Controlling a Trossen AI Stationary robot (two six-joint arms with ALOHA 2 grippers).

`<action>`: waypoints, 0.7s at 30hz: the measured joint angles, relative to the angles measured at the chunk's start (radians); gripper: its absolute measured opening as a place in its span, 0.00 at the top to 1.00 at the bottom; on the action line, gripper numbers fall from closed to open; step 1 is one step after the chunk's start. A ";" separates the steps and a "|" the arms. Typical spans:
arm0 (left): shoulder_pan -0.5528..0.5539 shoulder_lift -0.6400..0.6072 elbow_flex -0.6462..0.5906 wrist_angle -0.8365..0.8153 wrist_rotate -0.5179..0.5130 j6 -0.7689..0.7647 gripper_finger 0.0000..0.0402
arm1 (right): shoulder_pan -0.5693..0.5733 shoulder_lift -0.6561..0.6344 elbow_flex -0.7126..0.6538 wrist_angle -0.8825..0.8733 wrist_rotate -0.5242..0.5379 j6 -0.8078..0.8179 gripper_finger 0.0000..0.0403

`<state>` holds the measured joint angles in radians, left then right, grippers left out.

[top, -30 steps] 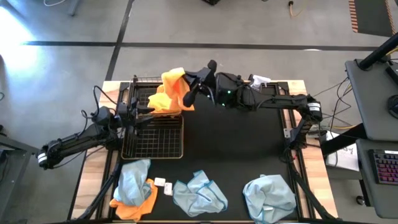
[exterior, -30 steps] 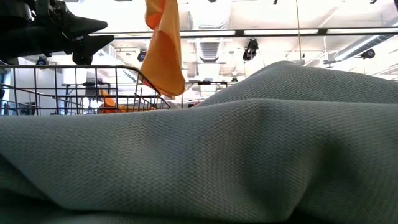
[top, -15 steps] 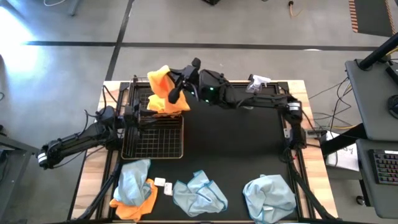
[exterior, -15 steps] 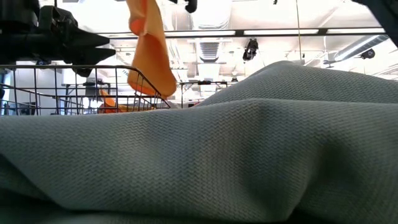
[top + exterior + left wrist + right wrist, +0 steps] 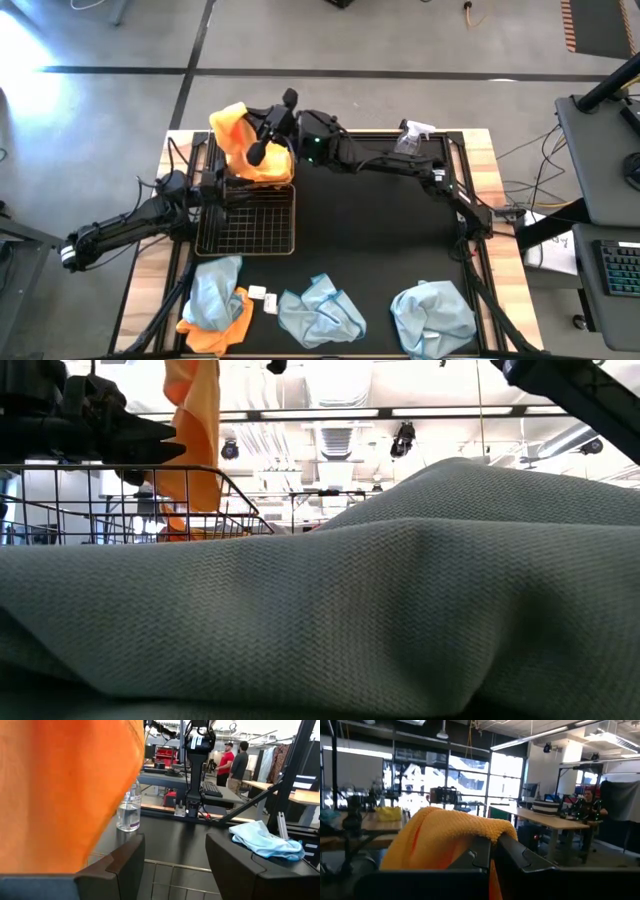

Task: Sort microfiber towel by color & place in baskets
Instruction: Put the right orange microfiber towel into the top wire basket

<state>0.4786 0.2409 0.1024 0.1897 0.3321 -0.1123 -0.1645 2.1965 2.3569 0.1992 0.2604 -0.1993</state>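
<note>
My right gripper (image 5: 262, 135) is shut on an orange-yellow microfiber towel (image 5: 236, 132), holding it up over the far one of two black wire baskets (image 5: 214, 150) at the table's left. In the low view the towel (image 5: 190, 440) hangs down past the basket's rim (image 5: 120, 467). More orange cloth (image 5: 172, 520) lies inside that basket. The near basket (image 5: 250, 225) shows bare mesh. My left gripper (image 5: 222, 188) stands open and level between the baskets, its fingers (image 5: 117, 865) facing the hanging towel (image 5: 65, 790). Other towels lie along the near edge. My right gripper pinches the orange towel at an upper fold (image 5: 470, 832) between its two shut fingers (image 5: 515, 857). The cloth bulges over the fingertips. The fingers come almost level from the table's right. The towel hangs slack below them, lifted off the table.
Along the near edge lie a pale blue towel (image 5: 212, 290) on an orange one (image 5: 215, 335), and two more blue towels (image 5: 320, 310) (image 5: 432, 315). A clear spray bottle (image 5: 415, 132) stands at the far right. A blue-grey towel (image 5: 400, 590) fills the low view's foreground.
My right gripper has carried the orange towel toward the table's left edge, from the far basket's right side to above it. The towel has stayed hanging below the shut fingers.
</note>
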 joint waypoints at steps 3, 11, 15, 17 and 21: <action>0.000 0.000 0.000 -0.004 0.000 0.007 0.52 | -0.006 0.005 -0.002 -0.019 0.001 -0.054 0.98; 0.000 0.000 0.000 -0.014 0.000 0.037 0.52 | -0.031 0.006 -0.003 -0.071 0.001 -0.064 0.98; 0.000 0.000 0.000 -0.014 0.000 0.037 0.52 | -0.044 0.006 -0.003 -0.071 0.002 -0.049 0.98; 0.000 0.000 0.000 -0.013 0.000 0.037 0.52 | -0.051 0.006 -0.003 -0.071 0.002 -0.039 0.98; 0.000 0.000 0.000 -0.013 0.000 0.037 0.52 | -0.061 0.006 -0.004 -0.072 0.062 -0.048 0.98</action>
<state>0.4786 0.2409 0.1024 0.1768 0.3317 -0.0750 -0.2252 2.2024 2.3531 0.1268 0.3224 -0.2470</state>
